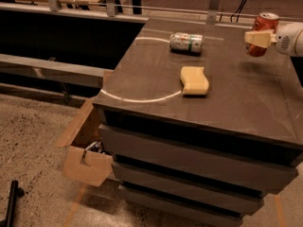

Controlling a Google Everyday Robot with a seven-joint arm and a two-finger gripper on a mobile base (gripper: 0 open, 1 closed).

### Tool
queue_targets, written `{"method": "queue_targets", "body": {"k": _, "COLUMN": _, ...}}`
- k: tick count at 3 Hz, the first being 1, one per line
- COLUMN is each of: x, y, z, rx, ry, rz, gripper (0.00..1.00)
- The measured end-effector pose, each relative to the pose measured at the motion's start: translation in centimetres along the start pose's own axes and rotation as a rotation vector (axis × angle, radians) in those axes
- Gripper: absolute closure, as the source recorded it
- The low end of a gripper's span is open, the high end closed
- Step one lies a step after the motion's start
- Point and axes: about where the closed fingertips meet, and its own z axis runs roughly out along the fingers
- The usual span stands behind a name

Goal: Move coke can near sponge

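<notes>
Gripper (258, 38) is at the far right edge, over the back right part of the table (142, 74), and its pale fingers (255, 36) are clamped on the coke can (266, 22). The can is upright in the grip, silver top up, red side showing above and below the front finger. The white arm comes in from the right of the picture. The can's base hangs clear above the top.

Moving out: the sponge (194, 80) lies flat near the middle of the table, well apart from the coke can, to its left and nearer the camera. Behind the sponge, a silver-and-green can (186, 42) lies on its side, near the sponge but not touching it.

A thin white arc (142, 100) curves across the dark top, passing just beside the sponge's near left corner.

Below the top, the front shows stacked drawer fronts (189, 155). On the speckled floor (33, 141) at the left, an open cardboard box (87, 162) sits against the cabinet, and a black rod (13, 202) shows in the bottom left corner.
</notes>
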Motion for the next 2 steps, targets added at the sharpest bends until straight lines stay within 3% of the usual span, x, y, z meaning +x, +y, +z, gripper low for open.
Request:
{"method": "queue_targets", "body": {"k": 1, "x": 0.9, "y": 2.7, "z": -2.4, "rx": -0.085, "ry": 0.048, "rz": 0.022, "gripper": 1.0}}
{"method": "queue_targets", "body": {"k": 2, "x": 2.2, "y": 4.8, "z": -3.9, "rx": -0.154, "ry": 0.056, "rz": 0.025, "gripper": 1.0}}
